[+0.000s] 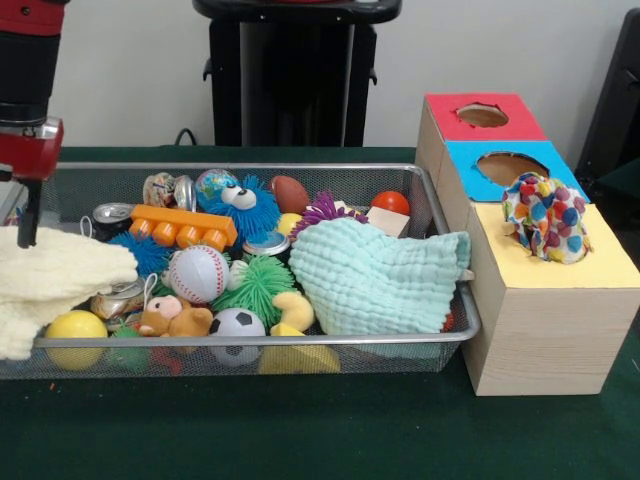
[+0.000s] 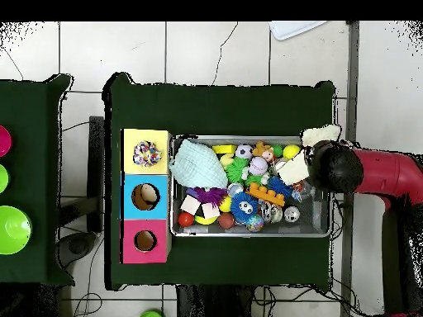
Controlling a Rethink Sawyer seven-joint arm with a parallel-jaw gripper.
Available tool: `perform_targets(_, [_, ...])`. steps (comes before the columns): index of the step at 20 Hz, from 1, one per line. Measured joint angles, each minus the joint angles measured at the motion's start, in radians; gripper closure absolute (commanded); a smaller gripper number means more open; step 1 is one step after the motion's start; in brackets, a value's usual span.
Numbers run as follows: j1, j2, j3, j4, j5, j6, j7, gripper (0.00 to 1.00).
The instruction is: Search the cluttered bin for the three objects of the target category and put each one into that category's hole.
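Gripper, fingers open over cream cloth at bin end, sitting opposite spotted cloth bulging from yellow-topped hole.

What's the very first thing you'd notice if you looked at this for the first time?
Probably the wire bin crammed with toys, with a big mint cloth heaped at the end nearest the boxes. Next, the spotty cloth stuffed into the hole of the yellow-topped box beside it. At the bin's other end, the red arm hangs over a cream cloth draped on the rim.
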State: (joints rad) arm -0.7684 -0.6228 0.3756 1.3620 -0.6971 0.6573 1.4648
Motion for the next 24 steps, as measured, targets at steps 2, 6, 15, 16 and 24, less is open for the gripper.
perform_targets(2, [0.017,-0.009,0.000,0.003,0.012,0.015,0.000,0.00])
perform_targets(6, [0.039,-0.024,0.000,0.016,0.037,0.030,0.000,0.00])
perform_targets(15, [0.163,-0.085,-0.016,0.089,0.147,0.043,0.000,0.00])
perform_targets(16, [0.194,-0.093,-0.022,0.106,0.175,0.043,0.000,0.00])
perform_targets(24, [0.257,-0.106,-0.032,0.137,0.243,0.043,0.000,0.00])
